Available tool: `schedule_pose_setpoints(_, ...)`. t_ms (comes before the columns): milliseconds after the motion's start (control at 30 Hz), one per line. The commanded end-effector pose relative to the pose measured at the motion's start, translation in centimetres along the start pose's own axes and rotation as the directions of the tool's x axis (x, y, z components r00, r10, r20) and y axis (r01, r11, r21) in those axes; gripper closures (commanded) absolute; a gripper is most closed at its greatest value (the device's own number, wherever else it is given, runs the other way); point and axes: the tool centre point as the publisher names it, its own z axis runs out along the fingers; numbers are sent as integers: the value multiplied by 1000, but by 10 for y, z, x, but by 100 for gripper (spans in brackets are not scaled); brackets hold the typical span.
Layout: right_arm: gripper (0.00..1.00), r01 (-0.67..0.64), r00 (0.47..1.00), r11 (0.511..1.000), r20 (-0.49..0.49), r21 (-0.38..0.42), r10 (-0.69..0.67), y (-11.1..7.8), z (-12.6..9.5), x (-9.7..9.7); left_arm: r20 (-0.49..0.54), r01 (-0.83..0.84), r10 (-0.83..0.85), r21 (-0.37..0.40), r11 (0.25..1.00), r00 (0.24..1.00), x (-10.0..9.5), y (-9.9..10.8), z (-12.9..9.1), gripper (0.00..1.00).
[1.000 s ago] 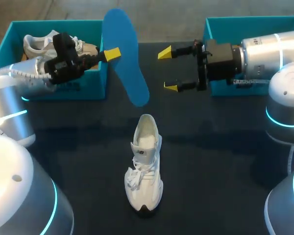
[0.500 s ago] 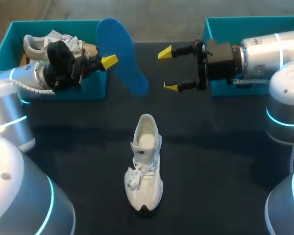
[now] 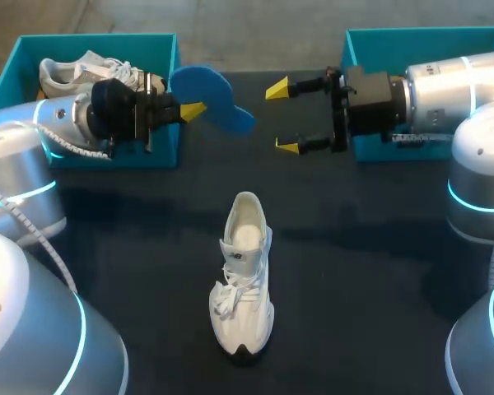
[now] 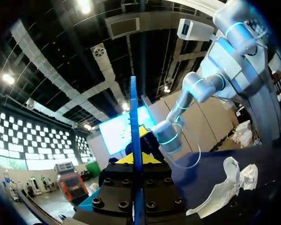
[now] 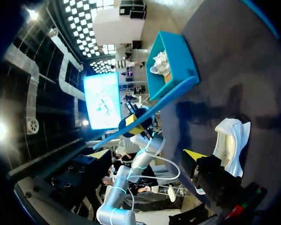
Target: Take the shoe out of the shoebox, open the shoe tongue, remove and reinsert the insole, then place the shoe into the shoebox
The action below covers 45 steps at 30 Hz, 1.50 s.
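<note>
A white shoe (image 3: 243,276) stands on the dark table, toe toward the front edge, its opening empty. My left gripper (image 3: 189,109) is shut on a blue insole (image 3: 212,97), held in the air beside the left teal shoebox (image 3: 115,152). The left wrist view shows the insole (image 4: 136,131) edge-on between the yellow fingertips (image 4: 124,159), with the shoe (image 4: 225,187) off to one side. My right gripper (image 3: 281,117) hangs open and empty just right of the insole. Ahead of the right gripper (image 5: 147,153), its wrist view shows the insole (image 5: 152,110) and the shoe (image 5: 232,138).
A second white shoe (image 3: 86,70) lies in the left shoebox. Another teal shoebox (image 3: 370,37) stands at the back right, partly hidden behind my right arm. Dark tabletop (image 3: 370,247) surrounds the standing shoe.
My left wrist has rolled, turning the insole from standing tall and broad to lying flatter and lower. The right arm and the shoe have not moved.
</note>
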Motion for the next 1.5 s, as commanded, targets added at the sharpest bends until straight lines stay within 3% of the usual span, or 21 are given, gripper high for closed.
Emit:
schedule_pose_setpoints(33, 0, -1, 1000, 1000, 1, -2, 1, 0, 2, 0, -379, -786, 781, 186, 590, 497, -5, 0, -1, 100)
schedule_pose_setpoints(267, 0, -1, 1000, 1000, 1, -2, 1, 0, 2, 0, -392, -824, 817, 209, 526, 422, -2, 0, 1, 100)
schedule_pose_setpoints(433, 0, -1, 1000, 1000, 1, -2, 1, 0, 2, 0, -376, -838, 816, 156, 523, 439, 3, -1, -1, 100)
schedule_pose_setpoints(600, 0, -1, 1000, 1000, 1, -2, 1, 0, 2, 0, -362, -865, 839, 142, 481, 407, 6, -3, 1, 100)
schedule_pose_setpoints(733, 0, -1, 1000, 1000, 1, -2, 1, 0, 2, 0, -327, -868, 844, 115, 483, 426, 8, -6, 3, 100)
schedule_pose_setpoints(833, 0, -1, 1000, 1000, 1, -2, 1, 0, 2, 0, -254, -859, 837, 39, 510, 485, 11, -5, 3, 100)
schedule_pose_setpoints(1367, 0, -1, 1000, 1000, 1, -2, 1, 0, 2, 0, -254, -859, 837, 39, 510, 485, 11, -5, 3, 100)
schedule_pose_setpoints(1500, 0, -1, 1000, 1000, 1, -2, 1, 0, 2, 0, -292, -899, 865, 36, 436, 407, 12, -10, 5, 100)
